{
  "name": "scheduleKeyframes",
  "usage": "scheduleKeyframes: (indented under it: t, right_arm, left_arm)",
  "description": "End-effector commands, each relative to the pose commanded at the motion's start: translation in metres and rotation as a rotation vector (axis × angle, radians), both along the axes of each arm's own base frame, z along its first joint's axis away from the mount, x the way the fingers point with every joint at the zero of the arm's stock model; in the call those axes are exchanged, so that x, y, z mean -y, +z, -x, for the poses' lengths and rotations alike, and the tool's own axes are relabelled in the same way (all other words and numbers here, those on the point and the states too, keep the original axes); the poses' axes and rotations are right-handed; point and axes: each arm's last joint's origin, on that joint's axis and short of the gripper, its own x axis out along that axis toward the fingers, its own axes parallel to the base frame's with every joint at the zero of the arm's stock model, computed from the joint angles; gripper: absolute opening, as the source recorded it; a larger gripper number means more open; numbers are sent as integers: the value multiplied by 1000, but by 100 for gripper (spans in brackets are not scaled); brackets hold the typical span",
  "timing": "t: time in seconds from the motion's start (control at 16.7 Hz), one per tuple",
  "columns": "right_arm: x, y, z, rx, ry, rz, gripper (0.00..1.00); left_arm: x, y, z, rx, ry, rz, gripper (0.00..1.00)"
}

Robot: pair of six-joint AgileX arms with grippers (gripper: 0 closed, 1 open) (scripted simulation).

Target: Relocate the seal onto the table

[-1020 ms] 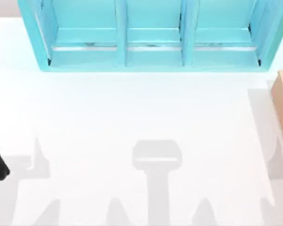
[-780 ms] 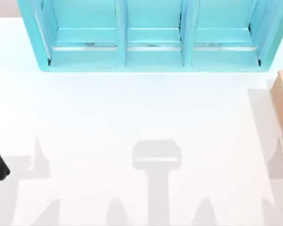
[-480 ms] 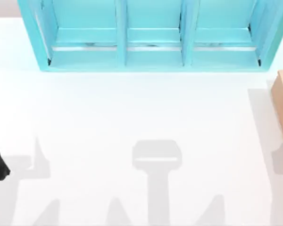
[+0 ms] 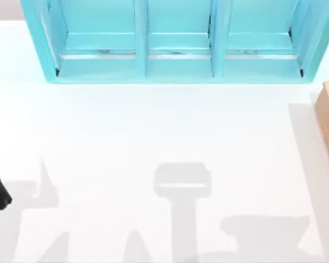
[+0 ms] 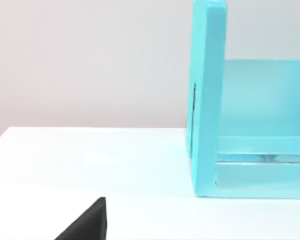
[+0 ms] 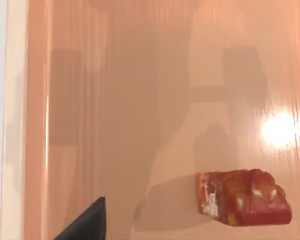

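Lying on the wooden box (image 6: 140,100) floor, the seal (image 6: 242,197) sits below the right gripper, grip state unclear.

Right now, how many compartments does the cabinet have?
3, side by side across the cabinet at the table's far edge: left, middle, right.
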Motion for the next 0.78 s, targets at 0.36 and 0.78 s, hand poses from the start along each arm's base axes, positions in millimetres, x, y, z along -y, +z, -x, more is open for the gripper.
scheduleKeyframes:
  t: [0.36, 0.78]
  right_arm:
    - [39, -8, -62, -431, -6, -94, 100]
    - [52, -15, -77, -541, -3, -132, 100]
  left_arm:
    - [0, 0, 0, 0, 0, 0, 100]
    - [0, 0, 0, 0, 0, 0, 100]
